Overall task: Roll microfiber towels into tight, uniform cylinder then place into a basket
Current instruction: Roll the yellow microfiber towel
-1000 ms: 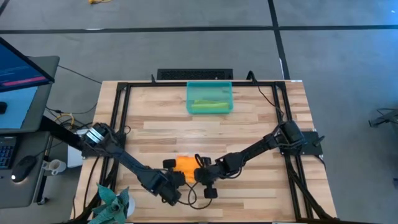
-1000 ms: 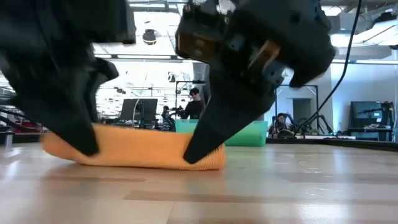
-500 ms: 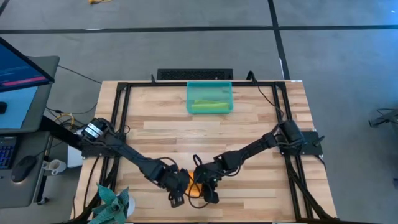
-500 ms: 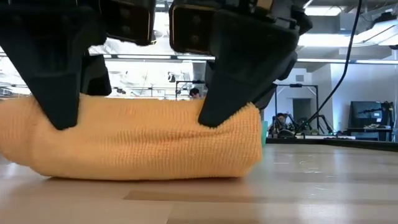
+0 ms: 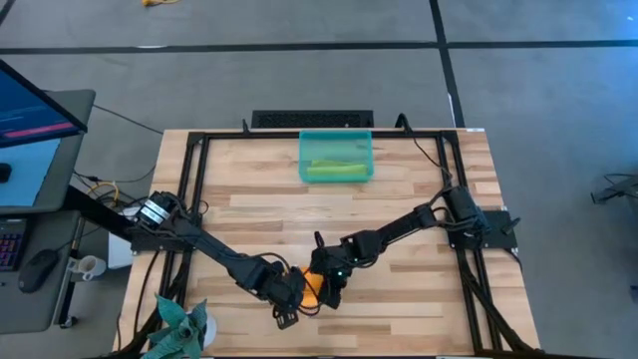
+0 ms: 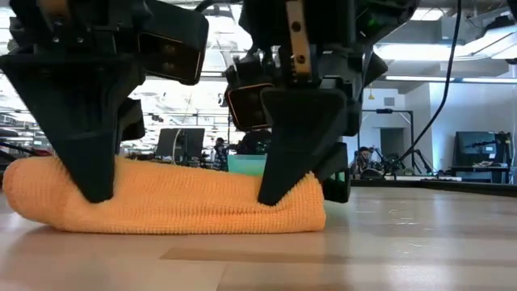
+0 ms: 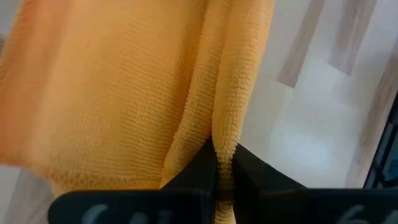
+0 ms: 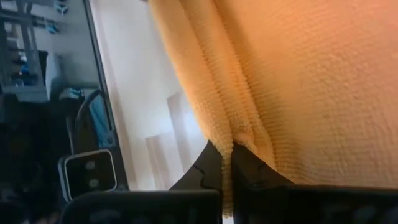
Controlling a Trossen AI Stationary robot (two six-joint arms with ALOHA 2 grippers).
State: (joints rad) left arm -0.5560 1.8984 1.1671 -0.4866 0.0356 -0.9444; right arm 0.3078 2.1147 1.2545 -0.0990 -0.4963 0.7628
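**Both grippers pinch the folded orange towel; the grip is thin and the fold could open**

High view: the left gripper and the right gripper meet near the front edge of the table, with the orange towel showing only as a small patch between them. The basket sits well apart at the far edge, with the green towel already lying rolled inside it. From here the orange towel's long axis is hard to read, since the arms cover most of it.

Low view: the orange towel rests on the wood as a folded pad, its long axis lying level and crosswise to this camera, one end rounded, the other blunt. A dark finger comes down onto it near each end. The pad looks fatter at one end, so I judge that it may not come out uniform.

Left wrist view: the fingers are closed to a narrow slit on a single raised fold of the orange towel, which runs away from the gripper.

Right wrist view: the fingers are likewise nearly shut on a thin ridge of the orange towel.

The risk, as I judge it: each grip takes only an outer layer. If lifted by those folds, the towel may unfold or sag in the middle; uneven pull between the arms could twist it, and it might not drop cleanly beside the green one.
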